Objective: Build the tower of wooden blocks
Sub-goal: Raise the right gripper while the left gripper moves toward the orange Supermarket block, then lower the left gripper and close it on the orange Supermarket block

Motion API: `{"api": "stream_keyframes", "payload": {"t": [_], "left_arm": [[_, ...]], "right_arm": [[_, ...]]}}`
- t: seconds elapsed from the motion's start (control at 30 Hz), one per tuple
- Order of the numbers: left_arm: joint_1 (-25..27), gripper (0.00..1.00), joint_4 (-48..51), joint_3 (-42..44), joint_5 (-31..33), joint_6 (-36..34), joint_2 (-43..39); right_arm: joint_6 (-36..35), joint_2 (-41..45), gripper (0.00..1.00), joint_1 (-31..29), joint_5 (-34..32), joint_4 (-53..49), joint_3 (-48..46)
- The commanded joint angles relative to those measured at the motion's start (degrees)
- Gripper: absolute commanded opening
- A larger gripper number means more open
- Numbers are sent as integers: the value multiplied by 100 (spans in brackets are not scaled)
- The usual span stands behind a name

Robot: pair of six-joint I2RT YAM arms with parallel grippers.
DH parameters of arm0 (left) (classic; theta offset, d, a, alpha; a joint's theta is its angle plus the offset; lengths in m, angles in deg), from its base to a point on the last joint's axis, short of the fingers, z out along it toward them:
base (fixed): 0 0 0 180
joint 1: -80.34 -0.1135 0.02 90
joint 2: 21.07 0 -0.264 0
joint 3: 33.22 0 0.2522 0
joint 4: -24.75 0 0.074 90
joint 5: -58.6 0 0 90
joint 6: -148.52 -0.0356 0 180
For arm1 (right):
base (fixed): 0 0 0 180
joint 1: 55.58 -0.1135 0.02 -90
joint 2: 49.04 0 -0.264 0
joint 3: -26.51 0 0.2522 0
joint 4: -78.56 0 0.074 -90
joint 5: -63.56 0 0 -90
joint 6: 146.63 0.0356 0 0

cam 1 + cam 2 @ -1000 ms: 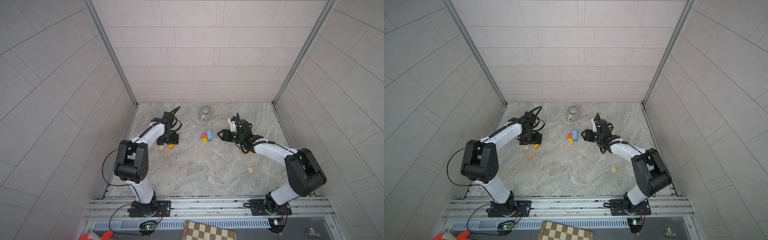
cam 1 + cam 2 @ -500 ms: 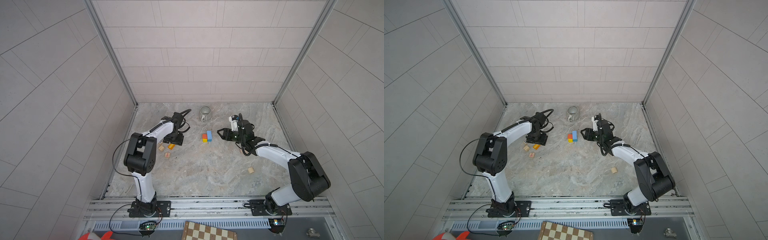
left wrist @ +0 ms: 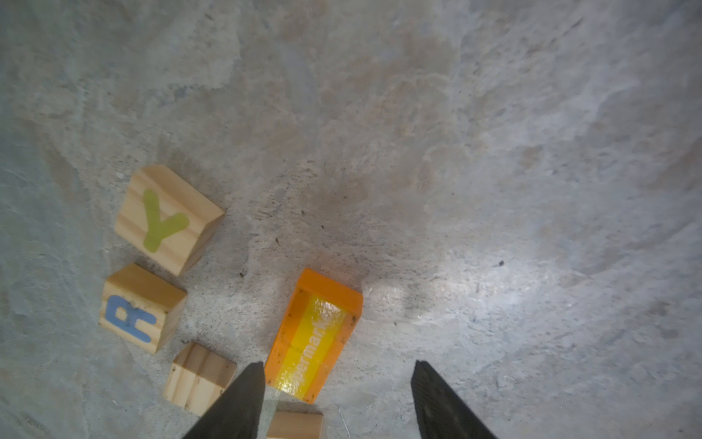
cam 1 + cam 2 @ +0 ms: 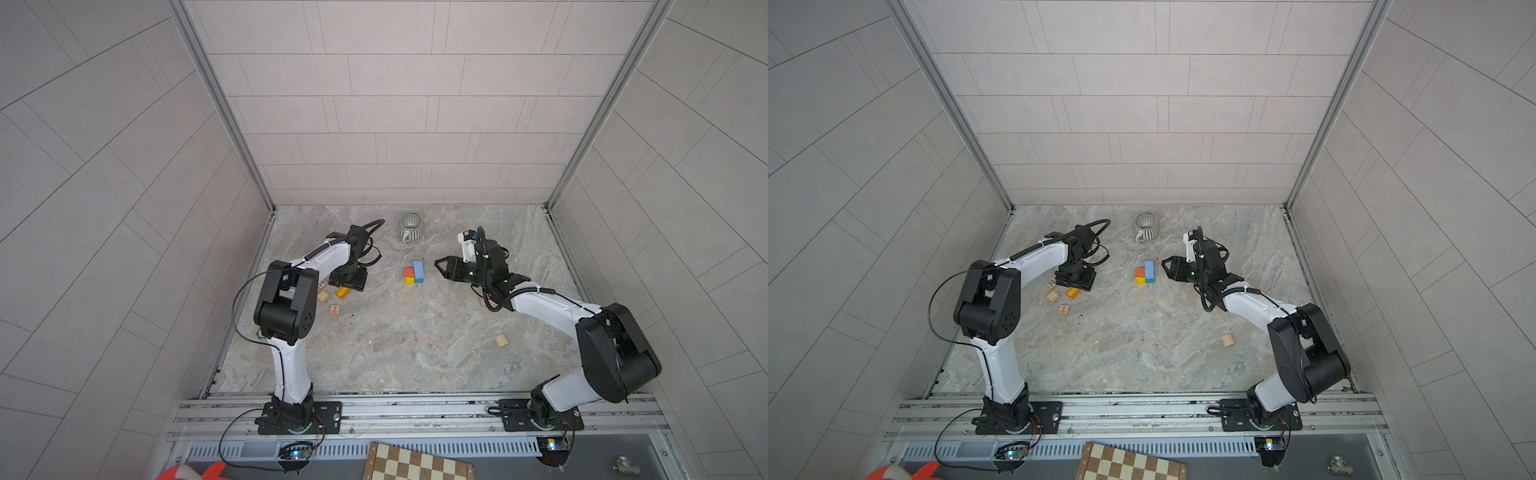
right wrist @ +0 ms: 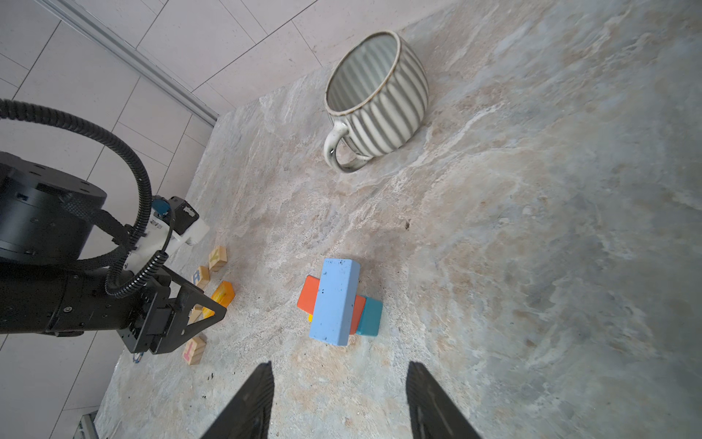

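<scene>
Since a second earlier, the left arm's elbow had swung inward; the left gripper (image 3: 336, 365) hung with jaws apart, gripping nothing, over one end of the orange brick (image 3: 315, 336). Spread and empty too, the right gripper (image 5: 338, 365) faced the wood block tower (image 5: 336, 300), which stood mid-table near the ribbed mug (image 5: 376, 95).

Cut off by the picture's edge, between the jaws of the left gripper (image 3: 338, 363): a red-marked block (image 3: 295, 425). Just ahead, print on the orange block (image 3: 315, 334) partly lost in glare. Ahead of the right gripper (image 5: 340, 363), under the light blue brick (image 5: 336, 300): yellow block (image 5: 310, 317) nearly hidden, teal block (image 5: 370, 317) half covered.
</scene>
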Motion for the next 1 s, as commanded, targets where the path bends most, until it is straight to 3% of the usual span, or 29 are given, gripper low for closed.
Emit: {"api": "stream_keyframes", "payload": {"t": [0.0, 0.3, 0.77, 0.97], "left_arm": [[-27, 67, 131, -127, 42, -69, 121], [-293, 66, 16, -92, -379, -29, 203], [-467, 67, -83, -113, -473, -35, 281], [-468, 57, -103, -109, -503, -31, 308]], "right_arm": [[67, 107, 57, -6, 9, 56, -7], [62, 126, 56, -1, -3, 45, 0], [42, 28, 55, -9, -10, 56, 8], [49, 11, 54, -10, 8, 56, 13]]}}
